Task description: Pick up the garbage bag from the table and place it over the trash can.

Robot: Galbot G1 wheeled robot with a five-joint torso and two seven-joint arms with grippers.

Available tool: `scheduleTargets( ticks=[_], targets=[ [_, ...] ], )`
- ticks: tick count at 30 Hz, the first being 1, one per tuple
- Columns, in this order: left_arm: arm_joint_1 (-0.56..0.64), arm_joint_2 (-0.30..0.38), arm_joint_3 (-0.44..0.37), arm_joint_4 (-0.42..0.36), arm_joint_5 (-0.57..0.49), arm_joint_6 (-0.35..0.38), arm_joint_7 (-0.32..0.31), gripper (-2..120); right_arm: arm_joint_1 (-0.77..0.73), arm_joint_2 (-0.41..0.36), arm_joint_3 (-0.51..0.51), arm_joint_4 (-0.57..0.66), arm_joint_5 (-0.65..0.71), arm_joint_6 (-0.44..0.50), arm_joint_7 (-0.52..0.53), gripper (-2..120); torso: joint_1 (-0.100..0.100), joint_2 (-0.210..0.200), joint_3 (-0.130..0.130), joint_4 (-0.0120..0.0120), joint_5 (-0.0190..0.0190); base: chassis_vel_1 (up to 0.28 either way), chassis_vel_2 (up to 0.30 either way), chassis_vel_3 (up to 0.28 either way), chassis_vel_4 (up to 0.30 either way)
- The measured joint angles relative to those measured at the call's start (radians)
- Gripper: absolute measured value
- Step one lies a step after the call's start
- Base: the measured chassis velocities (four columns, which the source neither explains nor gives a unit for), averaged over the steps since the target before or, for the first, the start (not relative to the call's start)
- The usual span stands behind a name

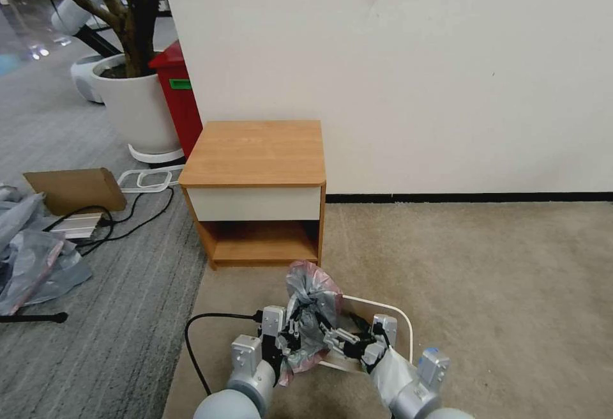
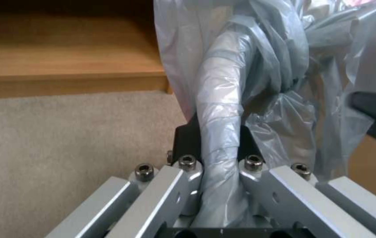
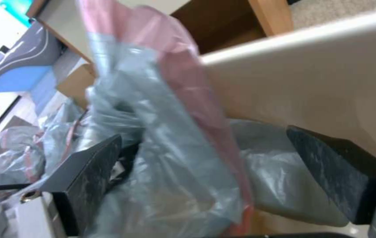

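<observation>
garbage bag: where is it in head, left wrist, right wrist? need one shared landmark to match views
Head view: garbage bag bottom centre, bunched between both grippers, over the trash can edge.
Left wrist view: centre to upper right, a twisted strand pinched in the left gripper.
Right wrist view: centre, between the open right gripper's fingers.
Shared landmark: the table, behind the bag.

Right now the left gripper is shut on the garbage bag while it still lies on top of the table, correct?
Not quite. The left gripper is shut on the garbage bag, but the bag is off the table; it hangs bunched at the rim of the trash can on the carpet, as the head view shows.
</observation>
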Motion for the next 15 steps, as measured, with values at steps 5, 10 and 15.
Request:
scheduleTargets(
  ticks=[5,10,15],
  targets=[
    [0.009,-0.001,-0.008,-0.003,-0.01,-0.007,0.015,4,0.008,0.001,0.003,-0.015,0.012,-0.008,0.003,89,0.0,0.0,0.0,0.0,0.0,0.0,0.0,0.0,0.0],
    [0.01,-0.003,-0.011,-0.006,-0.04,-0.009,0.019,4,0.006,0.006,0.0,-0.017,0.012,-0.009,0.005,72,0.0,0.0,0.0,0.0,-0.0001,0.0,0.0,0.0,0.0],
    [0.007,-0.011,-0.011,-0.009,-0.124,0.0,-0.001,4,0.006,0.016,-0.008,-0.031,-0.024,0.019,-0.001,51,0.0,0.0,0.0,0.0,-0.0001,0.0,0.0,0.0,0.0]
  ],
)
